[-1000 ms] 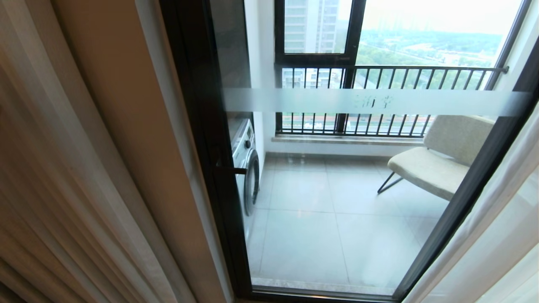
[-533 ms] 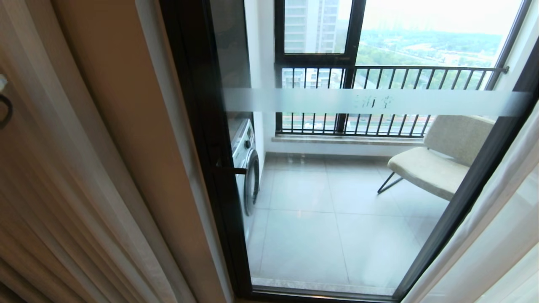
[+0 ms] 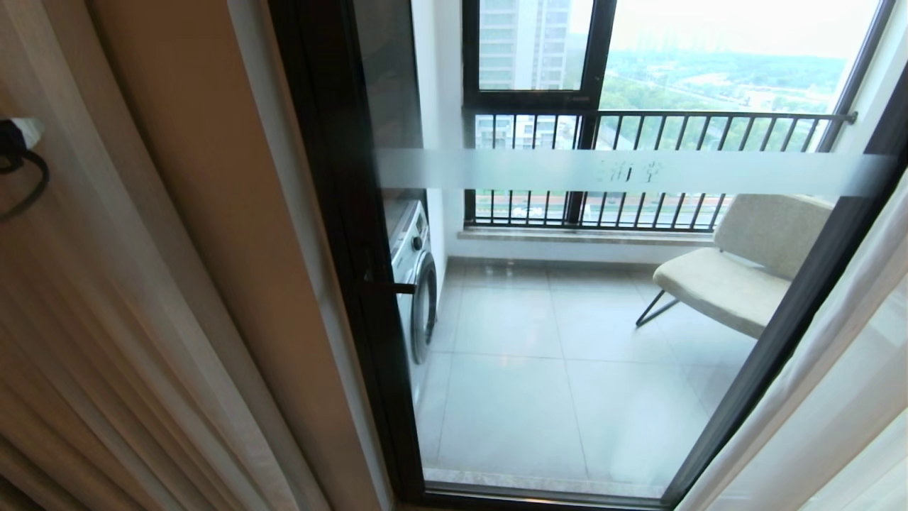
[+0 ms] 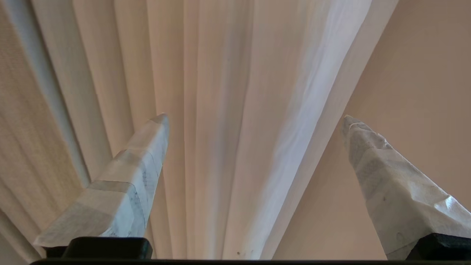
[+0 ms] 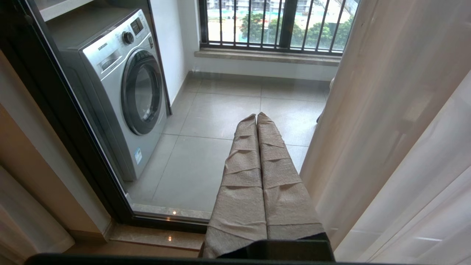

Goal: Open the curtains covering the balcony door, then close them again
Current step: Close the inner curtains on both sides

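Indoors, curtains (image 3: 106, 319) drawn aside, balcony door (image 3: 567, 319) uncovered

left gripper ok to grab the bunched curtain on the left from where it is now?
Probably yes. The left gripper is open, facing the curtains, whose pleats run up between the fingers with nothing in front. Contact can't be judged.

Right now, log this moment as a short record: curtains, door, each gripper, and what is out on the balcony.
curtains: drawn aside, left bunch, right sheers
balcony door: glass uncovered
left gripper: open, folds between its fingers, nothing gripped
right gripper: shut, empty, pointing at the door glass
balcony: washing machine, chair
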